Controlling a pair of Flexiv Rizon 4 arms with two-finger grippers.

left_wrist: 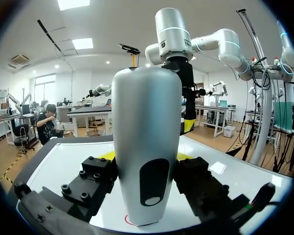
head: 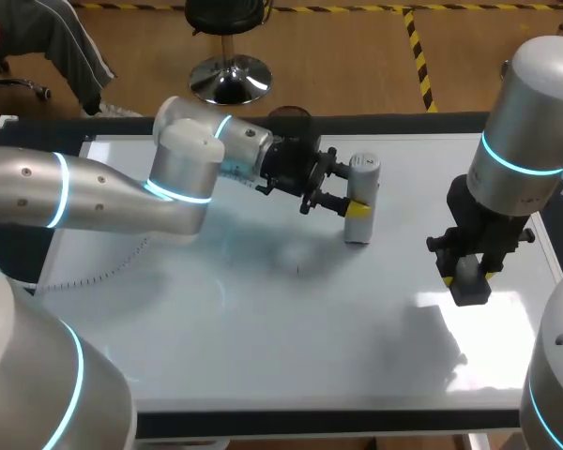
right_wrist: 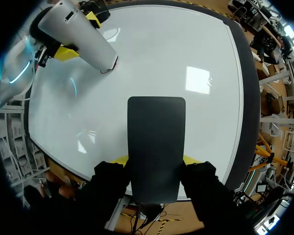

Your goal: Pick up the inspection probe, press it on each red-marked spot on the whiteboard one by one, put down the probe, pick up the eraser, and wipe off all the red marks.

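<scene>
Head view: left gripper (head: 355, 190) clasps probe (head: 364, 180); right gripper (head: 469, 272), eraser (head: 470, 291).

Middle rear: upright silver-grey tapered probe (head: 361, 202), tip down on the glossy white whiteboard (head: 263, 347), clamped by the left gripper (head: 349, 192).
Left rear: left arm (head: 103, 192) lies across it.
Right side: right gripper (head: 469, 274) over the board, gripping a flat dark rectangular eraser (head: 468, 286).
Free: board's front and centre; the gap between probe and eraser.

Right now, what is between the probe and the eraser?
Nothing but bare whiteboard lies between the probe and the eraser. The head view shows it.
</scene>
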